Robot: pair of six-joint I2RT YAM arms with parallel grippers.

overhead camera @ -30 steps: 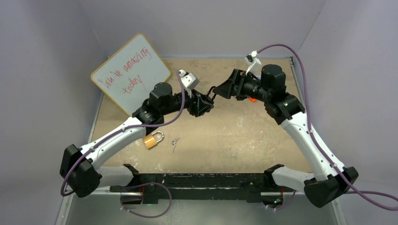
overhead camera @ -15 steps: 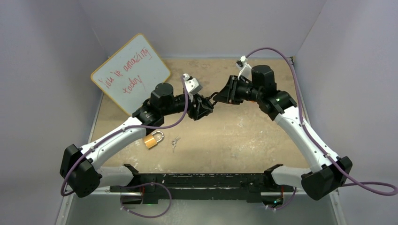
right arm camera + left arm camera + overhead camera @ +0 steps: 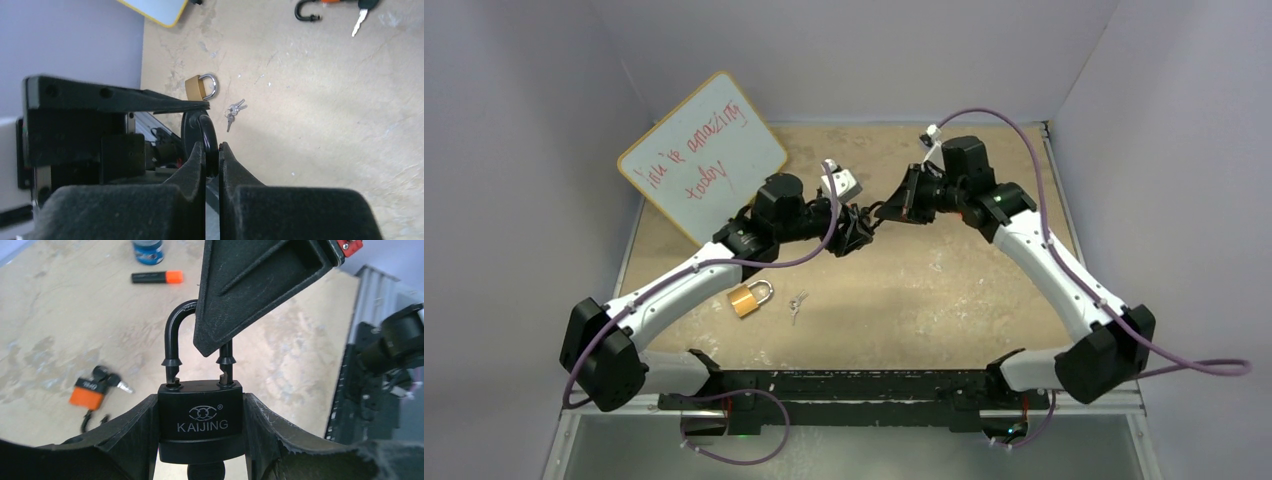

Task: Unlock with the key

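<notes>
One black padlock point(image 3: 201, 422) sits in left pincer point(image 3: 200, 399), shackle point(image 3: 172, 340) in right pincer point(image 3: 211, 148).

Key bunch point(image 3: 797, 304) just right of loose padlock point(image 3: 746, 299)

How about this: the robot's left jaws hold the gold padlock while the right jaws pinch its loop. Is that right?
Not quite. The padlock in the left jaws is black, not gold, as the left wrist view shows. The gold padlock lies on the table. The right jaws do pinch its loop.
</notes>
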